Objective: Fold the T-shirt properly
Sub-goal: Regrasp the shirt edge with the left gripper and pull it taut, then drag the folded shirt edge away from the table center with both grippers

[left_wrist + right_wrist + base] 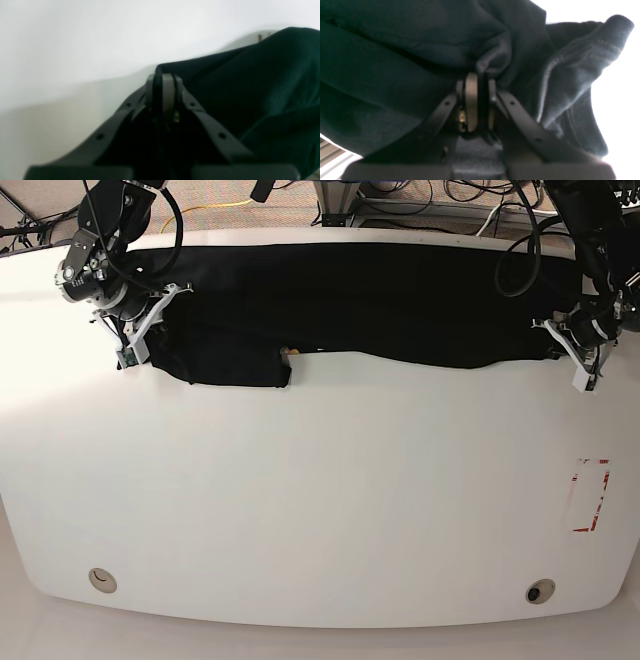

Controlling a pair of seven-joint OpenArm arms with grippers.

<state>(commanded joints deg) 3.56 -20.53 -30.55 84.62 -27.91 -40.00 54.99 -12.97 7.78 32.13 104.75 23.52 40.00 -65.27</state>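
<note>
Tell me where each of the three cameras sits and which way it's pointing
Left wrist: rides on the left arm, looks along its left gripper, fingers pinching the T-shirt over the white table.
Right wrist: on the right arm, looks along the right gripper clamped on bunched cloth.
Base: overhead, facing down at the table; both arms show.
Shared: every view shows the black T-shirt.
</note>
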